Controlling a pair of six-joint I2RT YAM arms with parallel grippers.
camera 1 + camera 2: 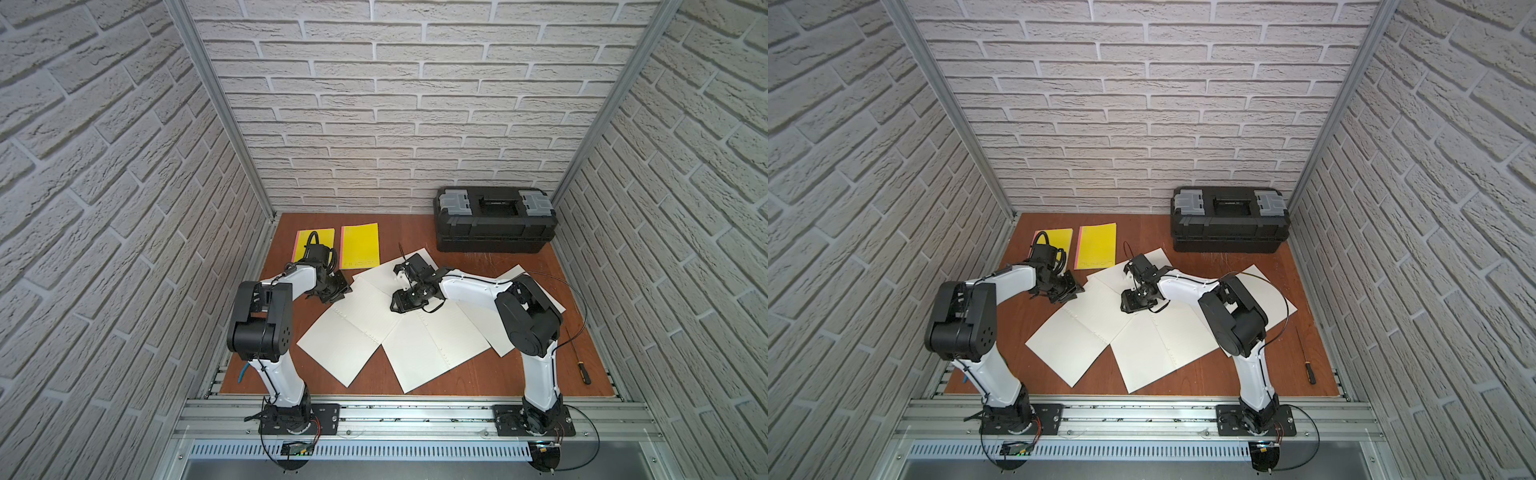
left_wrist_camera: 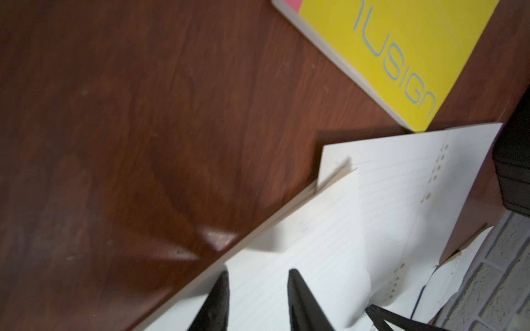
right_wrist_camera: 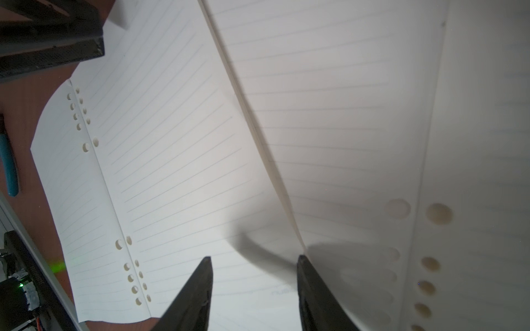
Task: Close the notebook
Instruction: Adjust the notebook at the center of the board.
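Note:
Open notebooks with white lined pages overlap in the middle of the wooden table: one at the left (image 1: 340, 349), one in the centre (image 1: 432, 357), and another partly under the right arm (image 1: 494, 328). My left gripper (image 1: 345, 291) hovers at the far corner of the left notebook. In its wrist view the left gripper (image 2: 258, 273) stands open over the page (image 2: 315, 243) near its edge. My right gripper (image 1: 394, 306) is low over the pages where the notebooks meet. Its wrist view shows the right gripper (image 3: 253, 258) open, with one fingertip (image 3: 301, 263) against the edge of a raised sheaf of pages.
Two closed yellow notebooks (image 1: 360, 245) (image 1: 300, 241) lie at the back left, one partly behind the left arm. A black toolbox (image 1: 494, 224) stands at the back right. A screwdriver (image 1: 582, 365) lies near the right edge of the table (image 1: 457, 382).

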